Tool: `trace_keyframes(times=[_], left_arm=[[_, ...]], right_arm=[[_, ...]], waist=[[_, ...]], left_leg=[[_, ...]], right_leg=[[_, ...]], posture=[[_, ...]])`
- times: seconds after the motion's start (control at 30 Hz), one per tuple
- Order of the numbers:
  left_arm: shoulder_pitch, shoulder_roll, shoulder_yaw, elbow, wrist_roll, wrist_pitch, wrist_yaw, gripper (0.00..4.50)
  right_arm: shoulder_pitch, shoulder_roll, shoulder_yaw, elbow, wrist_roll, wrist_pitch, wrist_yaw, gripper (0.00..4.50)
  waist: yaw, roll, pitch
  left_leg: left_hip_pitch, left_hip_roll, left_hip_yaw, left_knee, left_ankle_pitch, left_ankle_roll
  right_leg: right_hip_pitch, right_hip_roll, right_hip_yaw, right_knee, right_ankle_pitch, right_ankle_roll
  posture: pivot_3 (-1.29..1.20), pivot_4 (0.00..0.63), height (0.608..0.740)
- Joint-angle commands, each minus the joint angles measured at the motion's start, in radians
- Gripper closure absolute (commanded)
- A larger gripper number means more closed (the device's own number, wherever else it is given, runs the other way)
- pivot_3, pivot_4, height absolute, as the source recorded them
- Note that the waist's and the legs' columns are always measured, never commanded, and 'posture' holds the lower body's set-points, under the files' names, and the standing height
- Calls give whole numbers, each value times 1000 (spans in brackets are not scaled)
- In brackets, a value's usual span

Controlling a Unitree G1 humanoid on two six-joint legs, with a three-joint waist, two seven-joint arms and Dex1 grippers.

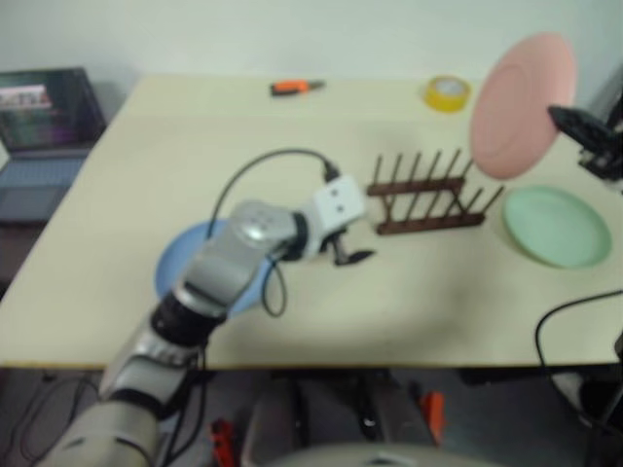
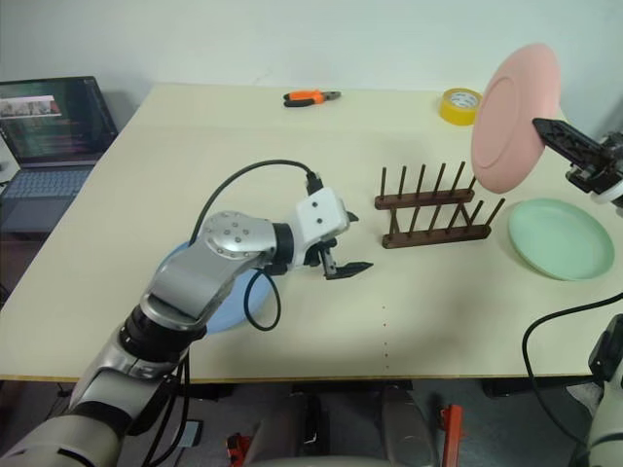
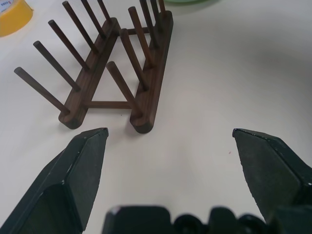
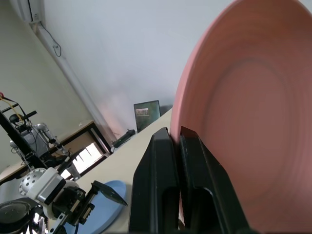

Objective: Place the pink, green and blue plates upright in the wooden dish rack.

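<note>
The pink plate (image 2: 514, 117) is being held on edge at upper right by clamped right jaws, ready for the wooden dish rack (image 2: 433, 207); left jaws are being kept wide, empty

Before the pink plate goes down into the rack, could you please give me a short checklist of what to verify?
1. Right pincer shut on the pink plate's rim: ok.
2. Pink plate held on edge, near upright: ok.
3. Wooden dish rack slots free of plates: ok.
4. Left pincer open, off the rack's left end and not touching it: ok.
5. Plate lined up over a slot: not ok, it hangs up and to the rack's right end.
6. Green plate flat on the table beside the rack, apart from it: ok.
</note>
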Motion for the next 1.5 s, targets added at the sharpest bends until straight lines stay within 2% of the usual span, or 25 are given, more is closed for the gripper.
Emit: trace_keyframes(times=[0.03,1.3,1.5], left_arm=[[-4,12,19,-51,-10,4,-7,0],[-5,85,26,-120,-44,79,-13,0],[-5,92,29,-119,-44,81,-12,0]], right_arm=[[-31,-22,-9,9,-10,-29,36,4468],[-93,13,62,260,-190,-180,159,4468],[-86,-2,46,262,-180,-186,176,4468]], waist=[[0,0,0],[0,0,0],[0,0,0]], left_leg=[[0,0,0,0,0,0],[1,0,0,0,0,0],[1,0,0,0,0,0]], right_leg=[[0,0,0,0,0,0],[0,0,0,1,0,1],[0,0,0,1,1,1]], posture=[[0,150,740],[0,150,740],[0,150,740]])
